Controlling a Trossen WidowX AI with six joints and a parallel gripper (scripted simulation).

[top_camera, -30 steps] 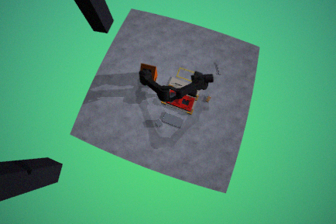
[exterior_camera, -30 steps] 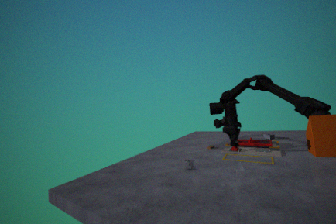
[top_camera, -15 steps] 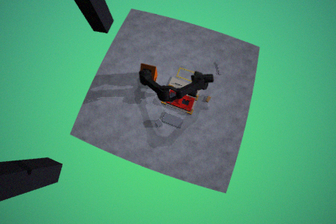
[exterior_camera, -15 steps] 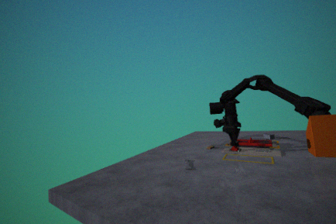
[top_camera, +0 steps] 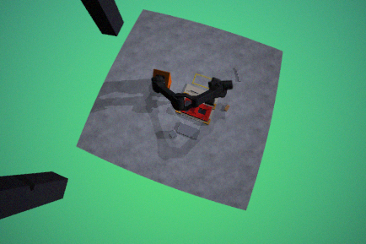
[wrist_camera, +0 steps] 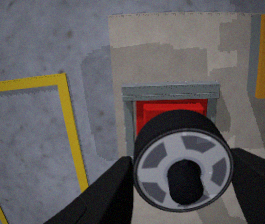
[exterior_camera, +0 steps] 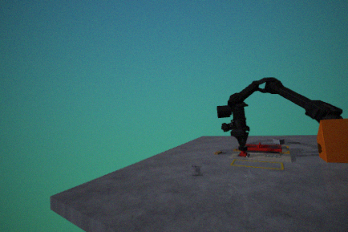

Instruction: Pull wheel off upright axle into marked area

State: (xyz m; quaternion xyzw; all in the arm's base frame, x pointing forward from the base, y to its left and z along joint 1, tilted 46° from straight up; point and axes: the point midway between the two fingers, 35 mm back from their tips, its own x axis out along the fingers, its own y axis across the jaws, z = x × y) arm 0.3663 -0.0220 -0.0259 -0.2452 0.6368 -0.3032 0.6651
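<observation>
In the wrist view, the fingers are seen pressed against both sides of the wheel (wrist_camera: 183,171), partly closed and gripping it; its grey spoked face and dark hub are turned to the camera, above a red base (wrist_camera: 169,111). The yellow-edged area (wrist_camera: 32,143) lies just to the left. These details are lost in the exterior view, where the gripper (exterior_camera: 242,147) is shown lowered to the tabletop (exterior_camera: 160,187), hiding the wheel.
</observation>
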